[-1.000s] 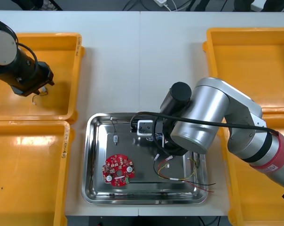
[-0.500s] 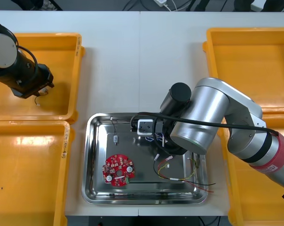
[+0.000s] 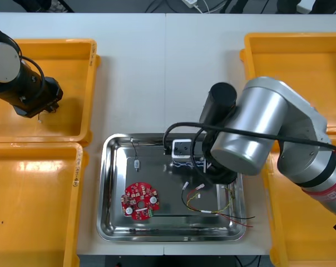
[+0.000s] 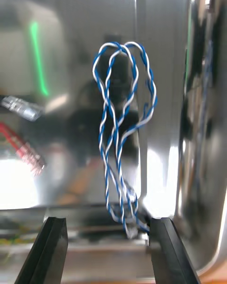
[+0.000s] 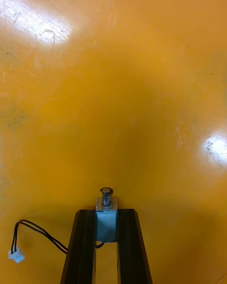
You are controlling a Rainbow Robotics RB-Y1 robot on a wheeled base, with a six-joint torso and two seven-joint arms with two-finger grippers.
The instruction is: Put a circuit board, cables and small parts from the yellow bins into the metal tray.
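Observation:
Over the orange floor of the far left yellow bin (image 3: 73,50), my left gripper (image 5: 106,239) is shut on a small metal part (image 5: 106,217) with a spring-loaded pin; its thin black lead with a white plug (image 5: 33,232) trails beside the fingers. In the front view the left gripper (image 3: 44,110) sits near that bin's right half. My right gripper (image 4: 108,251) stands open just above the metal tray (image 3: 104,167), and a twisted blue and white cable (image 4: 120,132) lies loose on the tray floor ahead of the fingers. The tray also holds a round red circuit board (image 3: 139,201).
A red and yellow cable (image 3: 212,208) lies at the tray's right and another small metal part (image 3: 137,164) at its back left. The right arm's silver body (image 3: 251,133) overhangs the tray's right half. Yellow bins (image 3: 301,67) flank the table on both sides.
The left gripper has closed on the small metal part in the bin. The right gripper has opened, left the blue and white cable in the tray, and its arm has shifted right.

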